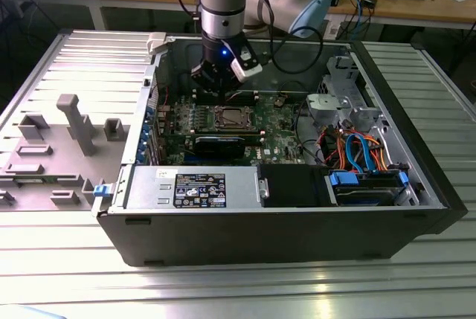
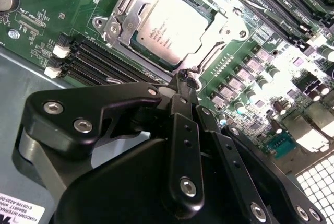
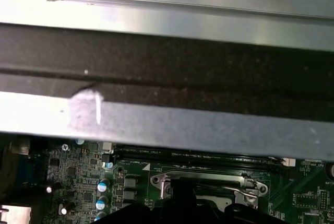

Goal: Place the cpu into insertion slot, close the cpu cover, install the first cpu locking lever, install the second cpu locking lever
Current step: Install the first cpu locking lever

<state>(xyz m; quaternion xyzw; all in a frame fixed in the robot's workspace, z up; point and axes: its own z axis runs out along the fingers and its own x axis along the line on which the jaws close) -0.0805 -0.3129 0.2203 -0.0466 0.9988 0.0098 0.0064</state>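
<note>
**Chip seated, frame closed, jaws poised at the socket's corner**

In the exterior view the arm reaches down into the open computer case [image 1: 416,207], which lies on its side on a ribbed metal table [image 1: 223,289]. The gripper [image 1: 212,81] hangs just above the green motherboard [image 1: 286,122], close to the insertion slot [image 1: 232,118].

In the second wrist view the cpu [image 2: 172,28] lies flat in the insertion slot [image 2: 117,28], its pale metal face showing through the window of the cpu cover [image 2: 229,25], which lies down over it. The gripper [image 2: 182,80] has its black jaws pressed together, with nothing between them, their tips right at the corner of the socket frame beside a thin wire lever [image 2: 209,54]. Black memory slots [image 2: 99,59] run just beside the socket.

The first wrist view shows the socket frame [image 3: 209,182] under the case wall [image 3: 172,125].
</note>
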